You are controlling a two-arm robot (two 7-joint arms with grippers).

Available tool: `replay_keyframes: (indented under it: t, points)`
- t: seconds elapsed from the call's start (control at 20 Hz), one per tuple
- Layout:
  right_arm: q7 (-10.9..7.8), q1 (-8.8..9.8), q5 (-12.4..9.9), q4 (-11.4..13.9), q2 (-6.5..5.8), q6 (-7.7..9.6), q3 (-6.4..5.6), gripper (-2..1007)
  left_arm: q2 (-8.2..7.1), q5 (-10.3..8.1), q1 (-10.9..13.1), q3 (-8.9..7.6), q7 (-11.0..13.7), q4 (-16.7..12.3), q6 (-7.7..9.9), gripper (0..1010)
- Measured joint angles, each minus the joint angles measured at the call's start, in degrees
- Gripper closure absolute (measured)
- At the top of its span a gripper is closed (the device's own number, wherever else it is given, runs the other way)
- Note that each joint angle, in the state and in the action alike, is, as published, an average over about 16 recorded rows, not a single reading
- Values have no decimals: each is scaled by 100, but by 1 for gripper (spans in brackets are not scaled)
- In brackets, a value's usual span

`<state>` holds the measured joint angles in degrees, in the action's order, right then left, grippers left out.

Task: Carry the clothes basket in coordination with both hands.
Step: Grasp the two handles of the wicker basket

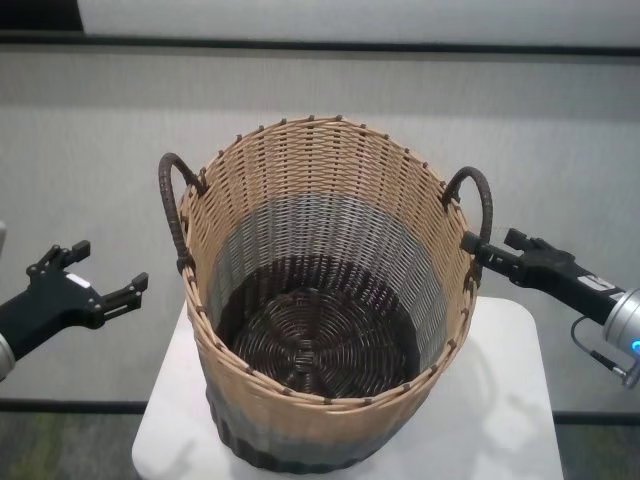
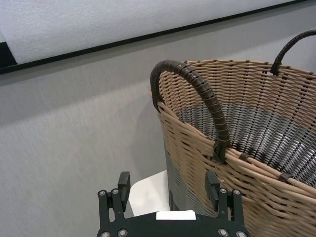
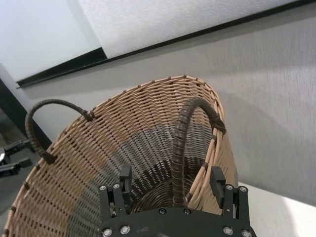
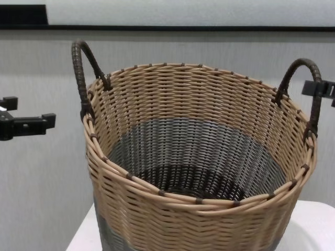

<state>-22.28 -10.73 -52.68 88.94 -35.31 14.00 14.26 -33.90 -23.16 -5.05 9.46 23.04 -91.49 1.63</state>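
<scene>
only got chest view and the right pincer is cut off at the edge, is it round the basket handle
Observer: Around it but not clamped. In the right wrist view the right pincer is open, and the right handle of the clothes basket stands between its fingers with a gap on each side.
Operator: ok and is the left one lined up the same way
Observer: No. The head view shows the left pincer open, out to the side of the basket and apart from the left handle, with nothing between its fingers.
</scene>
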Motion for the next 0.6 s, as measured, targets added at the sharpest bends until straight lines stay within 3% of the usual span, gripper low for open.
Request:
replay_keyframes:
  t: [0.6]
  points:
    - [-84, -50, 63, -76, -95, -394, 200, 3, -17, -109, -17, -14, 164, -151, 291, 7]
